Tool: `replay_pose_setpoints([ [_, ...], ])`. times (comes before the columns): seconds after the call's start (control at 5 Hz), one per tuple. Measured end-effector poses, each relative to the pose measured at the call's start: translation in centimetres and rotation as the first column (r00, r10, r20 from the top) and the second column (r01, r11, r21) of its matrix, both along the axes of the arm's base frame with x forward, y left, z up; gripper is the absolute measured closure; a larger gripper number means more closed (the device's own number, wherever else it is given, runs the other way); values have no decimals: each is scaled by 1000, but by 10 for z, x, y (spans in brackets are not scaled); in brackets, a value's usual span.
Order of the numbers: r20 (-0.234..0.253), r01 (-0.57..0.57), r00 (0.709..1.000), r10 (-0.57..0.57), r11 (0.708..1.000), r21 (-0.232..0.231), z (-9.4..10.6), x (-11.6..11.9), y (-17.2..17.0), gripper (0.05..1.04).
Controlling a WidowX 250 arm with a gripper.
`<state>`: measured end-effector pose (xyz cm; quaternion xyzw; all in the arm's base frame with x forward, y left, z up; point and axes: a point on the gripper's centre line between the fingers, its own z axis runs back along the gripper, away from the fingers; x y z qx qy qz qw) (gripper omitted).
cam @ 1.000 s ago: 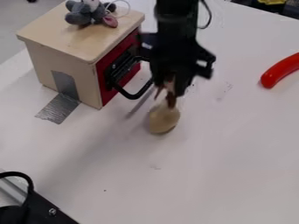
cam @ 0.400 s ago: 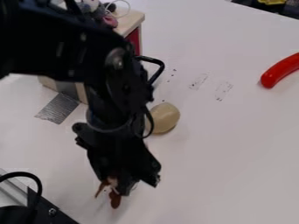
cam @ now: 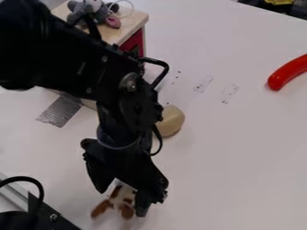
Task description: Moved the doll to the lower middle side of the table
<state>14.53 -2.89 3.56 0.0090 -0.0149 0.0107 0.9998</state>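
Doll [cam: 124, 196], one, brown and white: at the lower part of the desk [cam: 225, 148], left of centre in view, directly below the tool [cam: 124, 201]. Brown ends point toward the view's lower edge and lower left; long axis apparently slants from there up to the pale body between the fingers. Tool: released, fingers spread. Wooden box [cam: 133, 19], one, red front [cam: 133, 42]: interior hidden; grey plush toy [cam: 80, 12] on its top.
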Motion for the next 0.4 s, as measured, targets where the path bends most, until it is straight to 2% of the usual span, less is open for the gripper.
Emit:
replay_pose_setpoints([
  [0.2,33,11,999,-11,1000,-3,14,6,-2,83],
  [0.4,67,30,997,-29,999,-22,41,6,-6,83],
])
